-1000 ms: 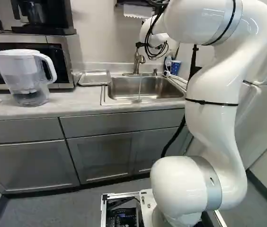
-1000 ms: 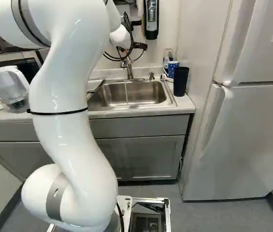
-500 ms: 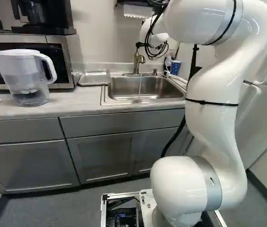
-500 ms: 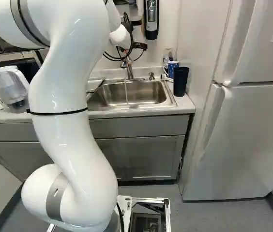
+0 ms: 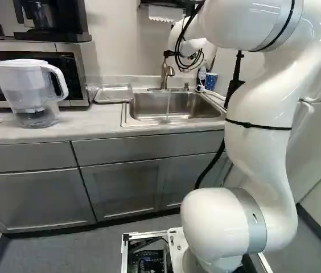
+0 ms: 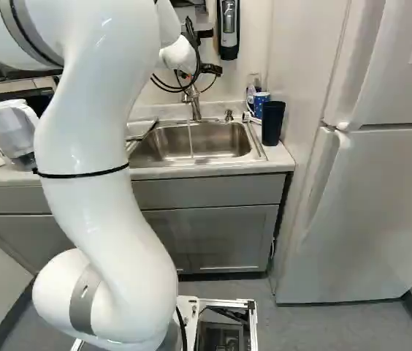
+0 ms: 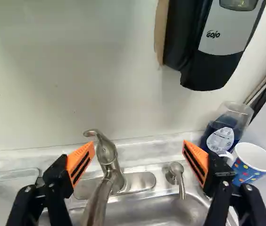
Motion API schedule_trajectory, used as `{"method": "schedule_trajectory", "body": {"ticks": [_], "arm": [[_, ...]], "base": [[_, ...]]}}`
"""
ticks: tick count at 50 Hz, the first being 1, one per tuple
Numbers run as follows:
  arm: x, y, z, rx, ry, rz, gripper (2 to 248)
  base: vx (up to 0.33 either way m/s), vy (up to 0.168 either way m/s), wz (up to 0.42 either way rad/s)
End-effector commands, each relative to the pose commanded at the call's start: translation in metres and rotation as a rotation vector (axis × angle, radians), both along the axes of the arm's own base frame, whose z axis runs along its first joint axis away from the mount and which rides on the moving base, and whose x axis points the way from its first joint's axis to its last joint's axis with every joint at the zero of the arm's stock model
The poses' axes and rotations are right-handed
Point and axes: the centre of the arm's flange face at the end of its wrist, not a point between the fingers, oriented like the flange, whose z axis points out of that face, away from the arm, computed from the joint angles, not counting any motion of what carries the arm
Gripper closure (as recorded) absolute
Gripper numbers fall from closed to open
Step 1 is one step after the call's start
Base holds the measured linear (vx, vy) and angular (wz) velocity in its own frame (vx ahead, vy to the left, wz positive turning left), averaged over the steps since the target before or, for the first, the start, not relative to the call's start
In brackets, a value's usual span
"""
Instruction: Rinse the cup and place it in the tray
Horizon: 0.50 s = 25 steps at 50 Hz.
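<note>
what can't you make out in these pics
- spotted cup's base: wrist view, behind the claw
- inside of dark cup: right base view, too dark and small; left base view, behind the arm
- tap's spout end: wrist view, cut off by the edge
- arm's upper bend: both base views, cut off by the edge

Sink (image 5: pixel 177 109) set in counter (image 5: pixel 95 122), faucet (image 5: pixel 165 75) at far edge. Tray (image 5: pixel 114 94) on counter, just left of sink. Pitcher (image 5: pixel 27 88) farther left, before microwave (image 5: pixel 85 60); coffee maker (image 5: pixel 42 14) on microwave. Paper cup (image 7: pixel 252 164) right of sink, toward far corner, bottle (image 7: pixel 226 128) just behind. Tumbler (image 6: pixel 272 123) nearer. Refrigerator (image 6: pixel 381 205) right of counter. Cabinets (image 5: pixel 123 190) under counter. Soap dispenser (image 6: pixel 229 29) on far wall.
</note>
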Motion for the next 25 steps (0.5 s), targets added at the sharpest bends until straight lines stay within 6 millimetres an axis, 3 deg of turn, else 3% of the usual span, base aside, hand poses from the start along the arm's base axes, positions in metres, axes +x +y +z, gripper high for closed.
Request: {"method": "schedule_trajectory", "body": {"ticks": [25], "arm": [[-0.027,0.005,0.002,0.001,0.010,0.005,3]], "base": [[0.000,0.000,0.000]]}}
